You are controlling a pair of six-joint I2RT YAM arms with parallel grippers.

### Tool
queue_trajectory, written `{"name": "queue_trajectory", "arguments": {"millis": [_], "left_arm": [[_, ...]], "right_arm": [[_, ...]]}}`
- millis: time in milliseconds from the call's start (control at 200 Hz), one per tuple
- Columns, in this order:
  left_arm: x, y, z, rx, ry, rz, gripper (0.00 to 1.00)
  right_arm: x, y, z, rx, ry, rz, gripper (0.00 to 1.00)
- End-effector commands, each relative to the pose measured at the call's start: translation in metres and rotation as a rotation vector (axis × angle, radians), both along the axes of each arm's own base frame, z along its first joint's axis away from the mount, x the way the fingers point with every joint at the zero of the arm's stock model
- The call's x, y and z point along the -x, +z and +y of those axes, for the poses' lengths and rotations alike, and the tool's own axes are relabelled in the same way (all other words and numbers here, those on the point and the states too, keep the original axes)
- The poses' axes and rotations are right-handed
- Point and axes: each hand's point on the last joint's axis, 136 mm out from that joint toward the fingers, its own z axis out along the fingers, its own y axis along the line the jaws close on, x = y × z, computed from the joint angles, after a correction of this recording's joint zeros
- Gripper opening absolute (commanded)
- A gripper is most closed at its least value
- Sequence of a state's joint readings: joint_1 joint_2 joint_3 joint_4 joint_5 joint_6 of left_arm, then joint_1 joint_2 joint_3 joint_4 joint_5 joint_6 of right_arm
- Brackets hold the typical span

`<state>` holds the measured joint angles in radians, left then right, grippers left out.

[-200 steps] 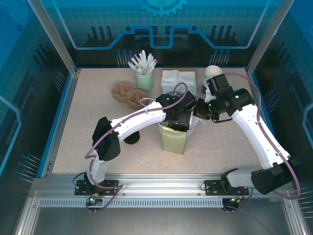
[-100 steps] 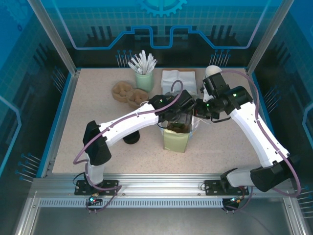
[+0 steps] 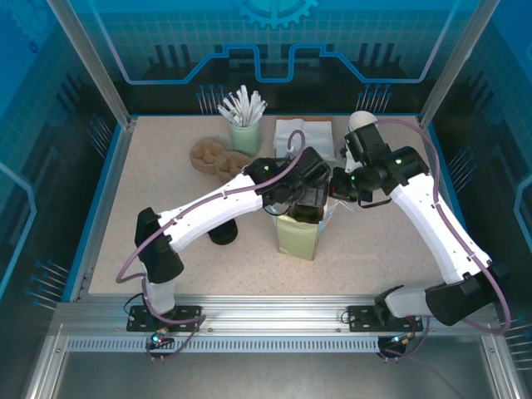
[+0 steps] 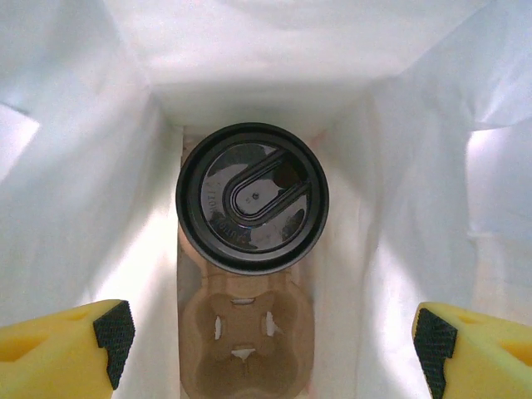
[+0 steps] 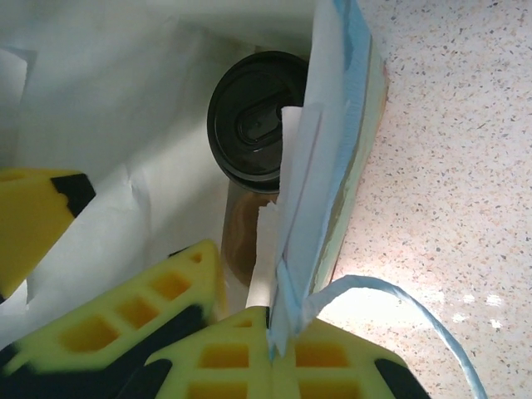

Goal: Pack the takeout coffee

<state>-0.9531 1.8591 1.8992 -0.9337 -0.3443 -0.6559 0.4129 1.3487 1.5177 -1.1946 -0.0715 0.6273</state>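
The takeout coffee point(image 4: 252, 198), a cup with a black lid, stands in the far pocket of a brown cardboard carrier point(image 4: 245, 337) at the bottom of the paper bag point(image 3: 298, 241). My left gripper point(image 4: 270, 341) hangs open above the bag's mouth, its yellow fingers point(image 4: 79, 345) wide apart and holding nothing. In the top view this left gripper point(image 3: 303, 199) sits over the bag. My right gripper point(image 5: 287, 366) is shut on the bag's upper wall point(image 5: 328, 158), beside its blue handle point(image 5: 416, 303). The coffee lid point(image 5: 249, 116) shows past that wall. My right gripper point(image 3: 336, 189) is at the bag's right rim.
A green cup of white sticks point(image 3: 244, 126), brown carriers point(image 3: 212, 156), white napkins point(image 3: 303, 133) and stacked white cups point(image 3: 362, 125) line the back. A low black round piece point(image 3: 223, 234) lies left of the bag under my left arm. Speckled tabletop point(image 3: 374, 249) lies right of the bag.
My left gripper has lifted up and back from the bag's mouth, still open, and its elbow swung left. The right gripper keeps hold of the bag's wall.
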Motion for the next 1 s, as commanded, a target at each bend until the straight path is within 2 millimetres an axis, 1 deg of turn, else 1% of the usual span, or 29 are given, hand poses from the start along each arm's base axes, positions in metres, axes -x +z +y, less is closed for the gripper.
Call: {"name": "queue_trajectory", "arguments": {"millis": [0, 215, 315, 395, 485, 545, 615, 655, 720, 775, 880, 996], "left_arm": [[0.007, 0.073, 0.003, 0.15, -0.018, -0.11, 0.89], [0.016, 0.116, 0.011, 0.281, -0.046, -0.202, 0.91], [0.014, 0.133, 0.014, 0.367, -0.068, -0.253, 0.91], [0.011, 0.148, 0.027, 0.391, -0.063, -0.307, 0.91], [0.003, 0.164, 0.045, 0.384, -0.05, -0.371, 0.92], [-0.005, 0.171, 0.06, 0.363, -0.03, -0.408, 0.92], [-0.015, 0.175, 0.076, 0.327, -0.023, -0.451, 0.93], [-0.021, 0.173, 0.088, 0.302, 0.0, -0.466, 0.93], [-0.029, 0.171, 0.104, 0.286, 0.029, -0.492, 0.93], [-0.035, 0.168, 0.12, 0.273, 0.07, -0.516, 0.93], [-0.039, 0.163, 0.146, 0.23, 0.124, -0.572, 0.93], [-0.039, 0.158, 0.171, 0.169, 0.181, -0.606, 0.94]], "right_arm": [[-0.008, -0.001, 0.007, -0.047, 0.013, -0.012, 0.0], [-0.012, 0.002, 0.012, -0.091, 0.037, -0.031, 0.0], [-0.014, 0.001, 0.017, -0.124, 0.052, -0.037, 0.0], [-0.015, 0.001, 0.023, -0.163, 0.071, -0.037, 0.0], [-0.017, 0.002, 0.033, -0.219, 0.111, -0.052, 0.0], [-0.017, 0.002, 0.039, -0.26, 0.134, -0.048, 0.0], [-0.018, 0.001, 0.046, -0.303, 0.167, -0.052, 0.0], [-0.019, 0.003, 0.049, -0.332, 0.171, -0.042, 0.0], [-0.021, 0.006, 0.049, -0.339, 0.175, -0.053, 0.0], [-0.023, 0.004, 0.048, -0.334, 0.165, -0.06, 0.0], [-0.029, -0.004, 0.046, -0.324, 0.155, -0.068, 0.0], [-0.034, -0.005, 0.048, -0.325, 0.171, -0.099, 0.0]]}}
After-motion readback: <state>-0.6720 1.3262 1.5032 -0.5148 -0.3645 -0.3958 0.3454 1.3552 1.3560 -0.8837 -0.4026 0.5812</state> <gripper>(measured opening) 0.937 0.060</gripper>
